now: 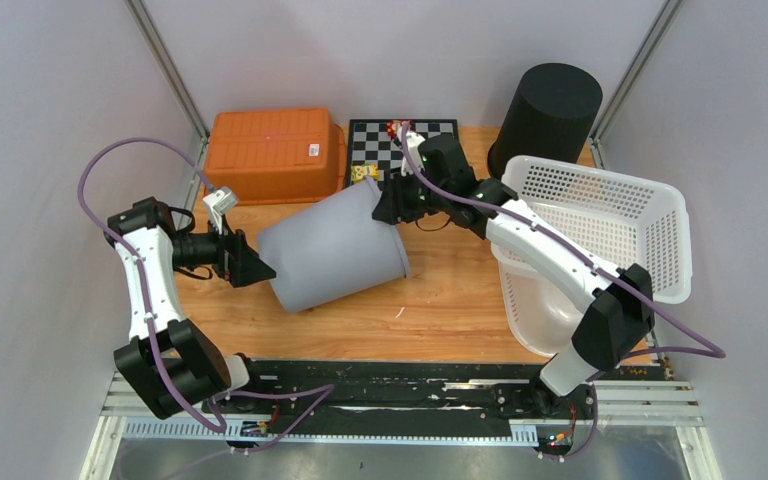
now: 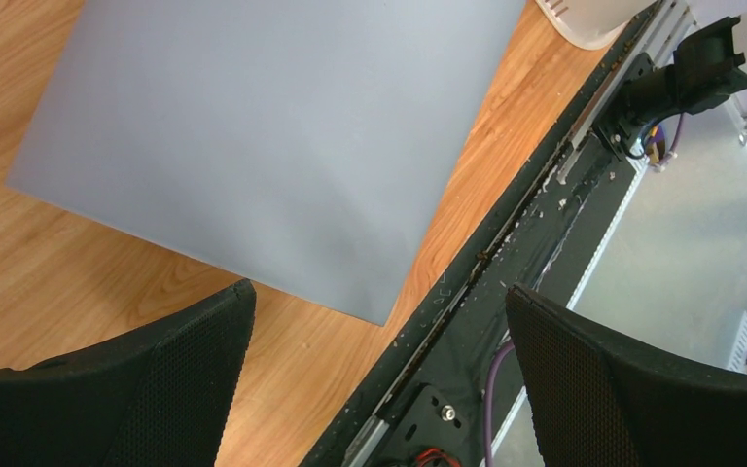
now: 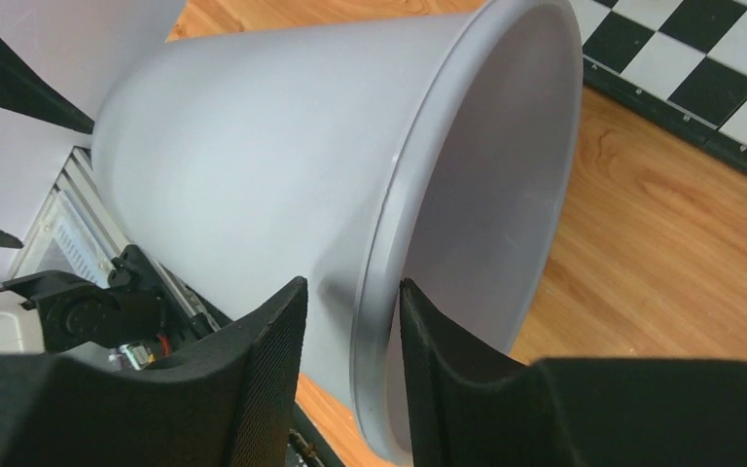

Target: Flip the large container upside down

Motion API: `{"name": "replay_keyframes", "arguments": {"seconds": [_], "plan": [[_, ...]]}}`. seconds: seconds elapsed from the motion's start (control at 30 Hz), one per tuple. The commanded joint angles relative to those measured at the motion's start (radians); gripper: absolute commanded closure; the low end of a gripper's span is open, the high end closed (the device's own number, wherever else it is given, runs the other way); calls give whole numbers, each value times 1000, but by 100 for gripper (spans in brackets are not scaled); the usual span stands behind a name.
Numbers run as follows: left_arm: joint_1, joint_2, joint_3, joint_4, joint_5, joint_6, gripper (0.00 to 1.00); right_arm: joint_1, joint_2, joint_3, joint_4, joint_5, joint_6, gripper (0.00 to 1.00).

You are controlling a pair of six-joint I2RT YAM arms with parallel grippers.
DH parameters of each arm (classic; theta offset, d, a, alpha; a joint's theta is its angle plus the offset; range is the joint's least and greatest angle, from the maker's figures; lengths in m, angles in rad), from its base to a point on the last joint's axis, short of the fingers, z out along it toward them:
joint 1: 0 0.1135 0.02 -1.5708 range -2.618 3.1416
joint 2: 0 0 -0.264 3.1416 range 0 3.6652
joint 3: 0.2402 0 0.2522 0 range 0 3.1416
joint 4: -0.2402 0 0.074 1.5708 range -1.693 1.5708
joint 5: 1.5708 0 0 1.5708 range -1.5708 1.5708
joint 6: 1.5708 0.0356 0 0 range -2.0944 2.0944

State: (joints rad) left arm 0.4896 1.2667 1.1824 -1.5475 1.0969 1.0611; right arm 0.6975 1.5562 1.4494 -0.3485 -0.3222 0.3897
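The large container is a grey plastic bin lying on its side in the middle of the table, open mouth toward the right and back, base toward the left. My right gripper straddles its rim: in the right wrist view one finger is inside the mouth against the wall and the other outside, a small gap away from the container. The right gripper is open and not clamped. My left gripper stands wide open just short of the base, holding nothing. In the left wrist view, the container lies beyond the left gripper.
An overturned orange crate sits at the back left, a chessboard behind the container, a black cylinder at the back right. A white perforated basket rests on a white tub at right. A black rail runs along the near edge.
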Motion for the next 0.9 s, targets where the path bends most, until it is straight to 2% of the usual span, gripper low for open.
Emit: {"name": "replay_keyframes", "arguments": {"seconds": [0.0,0.43,0.63,0.87], "plan": [[1,-4,17,-2,37,-14,0,-3,40,63,26,26,-52,56],[-23,-8,-4,18,10,-4,0,6,68,153,-24,114,-92,54],[-38,-40,-45,109,-26,-89,0,5,92,156,-42,111,-87,64],[-38,-49,-60,188,-36,-174,0,6,105,144,-44,115,-92,69]]}}
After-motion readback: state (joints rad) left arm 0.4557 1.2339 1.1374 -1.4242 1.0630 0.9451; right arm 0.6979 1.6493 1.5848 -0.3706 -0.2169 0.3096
